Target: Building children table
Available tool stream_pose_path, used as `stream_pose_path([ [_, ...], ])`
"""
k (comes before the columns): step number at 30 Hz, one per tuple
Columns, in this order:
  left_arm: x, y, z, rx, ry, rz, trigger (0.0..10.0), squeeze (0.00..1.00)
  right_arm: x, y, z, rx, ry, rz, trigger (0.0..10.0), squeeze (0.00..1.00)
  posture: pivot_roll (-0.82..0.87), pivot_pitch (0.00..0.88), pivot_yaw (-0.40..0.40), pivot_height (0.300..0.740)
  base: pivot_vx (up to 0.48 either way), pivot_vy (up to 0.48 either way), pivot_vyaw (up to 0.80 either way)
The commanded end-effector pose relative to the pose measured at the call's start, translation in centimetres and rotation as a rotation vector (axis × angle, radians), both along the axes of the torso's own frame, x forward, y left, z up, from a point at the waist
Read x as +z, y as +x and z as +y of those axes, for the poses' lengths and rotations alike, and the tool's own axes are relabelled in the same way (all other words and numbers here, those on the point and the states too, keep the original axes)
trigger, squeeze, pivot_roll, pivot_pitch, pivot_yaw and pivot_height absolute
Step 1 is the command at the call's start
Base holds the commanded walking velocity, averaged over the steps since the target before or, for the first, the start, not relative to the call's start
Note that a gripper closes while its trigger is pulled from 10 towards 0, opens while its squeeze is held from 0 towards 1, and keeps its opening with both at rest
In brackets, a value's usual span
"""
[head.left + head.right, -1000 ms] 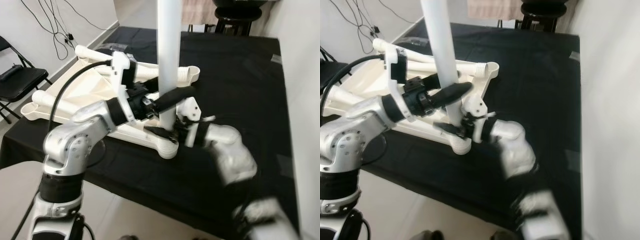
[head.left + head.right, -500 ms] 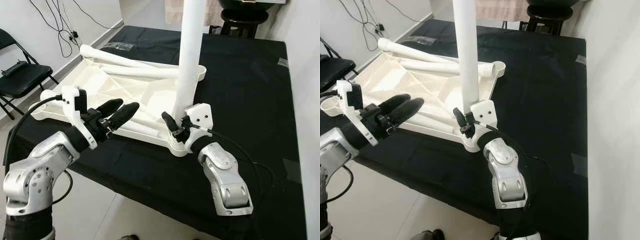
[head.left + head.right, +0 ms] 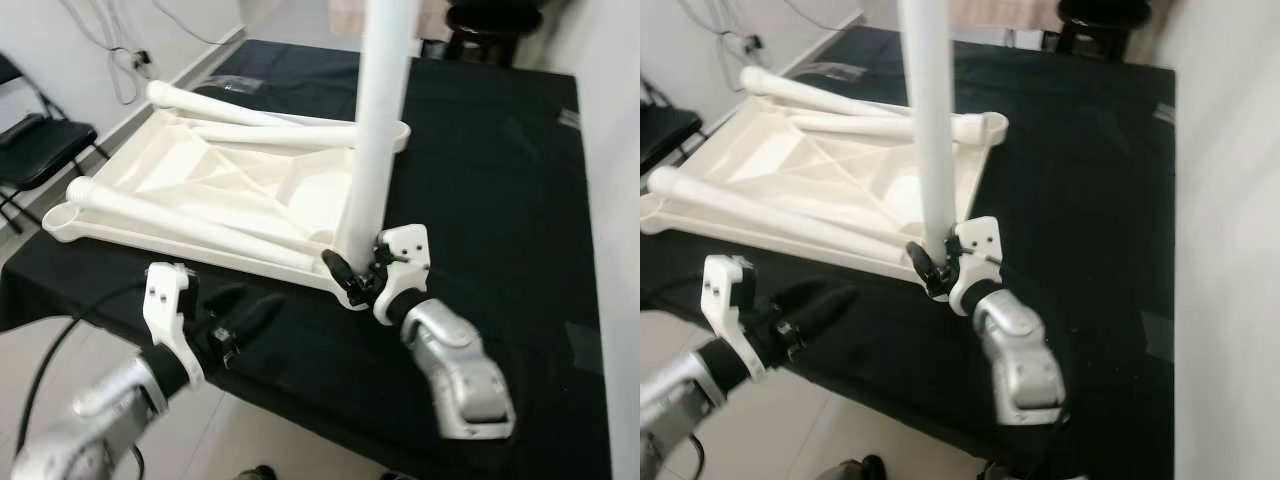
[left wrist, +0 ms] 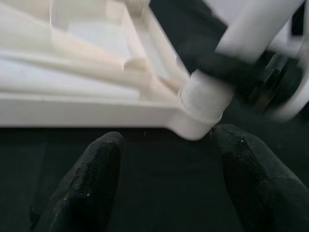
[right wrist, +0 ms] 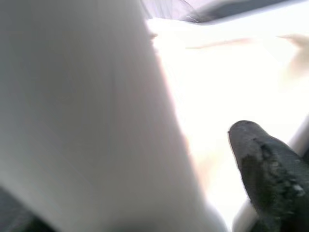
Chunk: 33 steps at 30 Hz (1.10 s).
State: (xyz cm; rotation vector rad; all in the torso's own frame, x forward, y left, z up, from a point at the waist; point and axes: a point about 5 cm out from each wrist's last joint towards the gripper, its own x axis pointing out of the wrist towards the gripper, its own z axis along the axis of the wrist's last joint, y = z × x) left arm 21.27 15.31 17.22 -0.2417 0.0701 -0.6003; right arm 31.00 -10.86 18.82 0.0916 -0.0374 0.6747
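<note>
A white children's table top (image 3: pixel 200 180) lies upside down on the black-covered table (image 3: pixel 500 160). One white leg (image 3: pixel 380 120) stands upright in its near right corner socket (image 4: pixel 200 104). My right gripper (image 3: pixel 358 268) is open around the base of that leg, with a black finger on each side. My left gripper (image 3: pixel 245 312) hangs open at the table's front edge, below and left of the socket; its fingers (image 4: pixel 91 174) hold nothing. Three loose legs rest on the top: one (image 3: pixel 190 215) along the near side and two (image 3: pixel 250 105) at the far side.
A black folding chair (image 3: pixel 35 140) stands at the left by the wall. A dark stool (image 3: pixel 495 20) sits beyond the table's far edge. The right half of the black cloth is bare. Pale floor (image 3: pixel 60 350) lies in front of the table.
My left gripper has let go of the upright leg and drawn back and down to the table's front edge. The right gripper stays at the leg's base. The camera has shifted.
</note>
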Motion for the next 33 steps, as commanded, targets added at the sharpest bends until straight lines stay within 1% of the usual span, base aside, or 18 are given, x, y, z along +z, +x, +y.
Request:
stream_pose_path([
  [1, -0.2, -0.4, 0.0, 0.053, -0.009, -0.007, 10.0, 0.0, 0.5, 0.5, -0.1, 0.138, 0.018, -0.029, 10.0, 0.0, 0.01, 0.169, 0.042, 0.74, 0.0, 0.0, 0.0],
  [6, -0.9, -1.2, -0.9, 0.072, -0.013, 0.009, 10.0, 0.0, 1.0, 2.0, -0.6, 0.294, -0.065, -0.068, 10.0, 0.0, 0.02, 0.155, 0.035, 0.74, 0.0, 0.0, 0.0],
  [8, -2.3, -2.2, -2.1, 0.041, 0.057, 0.031, 10.0, 0.0, 1.5, 2.8, -0.1, 0.508, -0.131, -0.073, 10.0, 0.0, 0.03, 0.146, 0.018, 0.74, 0.0, 0.0, 0.0],
  [10, -2.5, -2.4, -2.3, 0.04, 0.072, 0.029, 10.0, 0.0, 1.7, 3.1, -0.1, 0.533, -0.129, -0.067, 10.0, 0.0, 0.03, 0.146, 0.018, 0.74, 0.0, 0.0, 0.0],
  [11, -2.3, -2.3, -2.3, 0.063, 0.055, 0.008, 10.0, 0.0, 2.2, 3.9, 0.1, 0.55, -0.139, -0.073, 8.9, 0.0, 0.03, 0.147, 0.013, 0.74, 0.0, 0.0, 0.0],
  [12, -2.1, -2.1, -2.3, 0.076, 0.045, -0.001, 10.0, 0.0, 2.4, 4.3, 0.2, 0.554, -0.134, -0.074, 3.1, 0.0, 0.04, 0.146, 0.005, 0.74, 0.0, 0.0, 0.0],
  [14, -2.1, -2.1, -2.2, 0.087, 0.04, -0.007, 10.0, 0.0, 2.5, 4.6, 0.1, 0.565, -0.128, -0.075, 3.1, 0.0, 0.04, 0.146, 0.005, 0.74, 0.0, 0.0, 0.0],
  [15, -2.1, -2.0, -2.1, 0.106, 0.045, -0.017, 10.0, 0.0, 2.6, 4.7, 0.2, 0.593, -0.13, -0.071, 0.0, 0.0, 0.04, 0.144, -0.002, 0.74, 0.0, 0.0, 0.0],
  [20, -2.1, -2.0, -2.1, 0.126, 0.079, -0.051, 10.0, 0.0, 2.6, 5.3, 0.0, 0.614, -0.135, -0.064, 0.0, 0.0, 0.04, 0.147, -0.009, 0.74, 0.0, 0.0, 0.0],
  [24, -2.2, -2.1, -2.3, 0.122, 0.137, -0.093, 10.0, 0.0, 0.5, 4.8, -1.0, 0.588, -0.218, -0.029, 0.0, 0.0, 0.03, 0.153, -0.014, 0.74, 0.0, 0.0, 0.0],
  [26, -2.2, -2.0, -2.4, 0.122, 0.141, -0.105, 10.0, 0.0, -1.7, 3.8, -1.4, 0.5, -0.268, 0.049, 0.0, 0.0, 0.02, 0.158, -0.021, 0.74, 0.0, 0.0, 0.0],
  [27, -2.2, -2.0, -2.4, 0.122, 0.141, -0.105, 10.0, 0.0, -1.7, 3.8, -1.4, 0.5, -0.268, 0.049, 0.0, 0.0, 0.02, 0.158, -0.021, 0.74, 0.0, 0.0, 0.0],
  [28, -2.2, -2.0, -2.3, 0.125, 0.142, -0.11, 10.0, 0.0, -3.2, 2.9, -1.3, 0.387, -0.287, 0.105, 0.0, 0.0, 0.02, 0.16, -0.032, 0.74, 0.0, 0.0, 0.0],
  [29, -2.2, -2.0, -2.3, 0.125, 0.142, -0.11, 10.0, 0.0, -3.2, 2.9, -1.3, 0.387, -0.287, 0.105, 0.0, 0.0, 0.02, 0.16, -0.032, 0.74, 0.0, 0.0, 0.0],
  [30, -2.2, -1.8, -2.3, 0.13, 0.148, -0.12, 10.0, 0.0, -5.6, 1.2, -1.4, -0.134, -0.28, 0.22, 0.0, 0.0, 0.03, 0.164, -0.027, 0.74, 0.0, 0.0, 0.0],
  [31, -2.1, -1.8, -2.2, 0.131, 0.152, -0.126, 10.0, 0.0, -6.1, 0.0, -2.1, -0.354, -0.241, 0.284, 0.0, 0.0, 0.03, 0.164, -0.027, 0.74, 0.0, 0.0, 0.0],
  [32, -2.2, -1.6, -2.1, 0.134, 0.152, -0.124, 10.0, 0.0, -6.4, -1.8, -1.6, -0.374, -0.281, 0.272, 0.0, 0.0, 0.01, 0.176, 0.008, 0.74, 0.0, 0.0, 0.0],
  [33, -2.2, -1.6, -2.1, 0.134, 0.152, -0.124, 10.0, 0.0, -6.4, -1.8, -1.6, -0.374, -0.281, 0.272, 0.0, 0.0, 0.01, 0.176, 0.008, 0.74, 0.0, 0.0, 0.0],
])
